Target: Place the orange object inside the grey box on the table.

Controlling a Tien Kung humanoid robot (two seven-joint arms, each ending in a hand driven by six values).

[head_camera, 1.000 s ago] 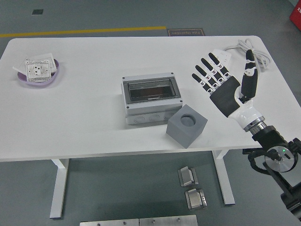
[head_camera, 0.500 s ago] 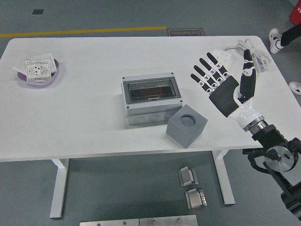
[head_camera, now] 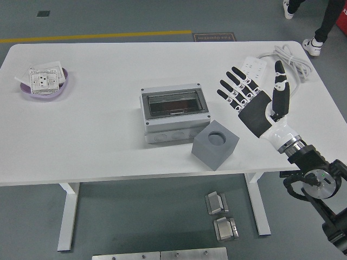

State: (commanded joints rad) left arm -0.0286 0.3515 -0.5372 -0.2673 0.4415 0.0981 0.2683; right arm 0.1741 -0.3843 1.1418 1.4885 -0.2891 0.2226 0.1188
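My right hand is raised over the right part of the table, palm facing the camera, four fingers spread wide and the thumb standing apart toward the far right corner. It holds nothing. My left arm does not appear in the head view.

No orange object is visible anywhere on the table, in my hand, or on the floor below the near edge. Where it lies cannot be told from this view, so its long axis cannot be stated either.

Two grey containers are present, and either could be the box the task means:
- A grey cube with a round hole in its top face stands just back from the near edge, right of centre. It lies down-left of my palm — the nearer of the two.
- A grey electrical enclosure with a dark translucent hinged cover, lying shut, stands at the table's centre, touching or just beside the cube's far-left corner. It lies directly left of my hand.

The cube's hole looks dark; whether anything rests inside cannot be read. An object already seated there would be hidden, so this scene fits both that case and one where the object is simply out of view.

Other items: a purple dish of white parts near the far left corner, and a white power strip with a coiled cable behind my fingers.
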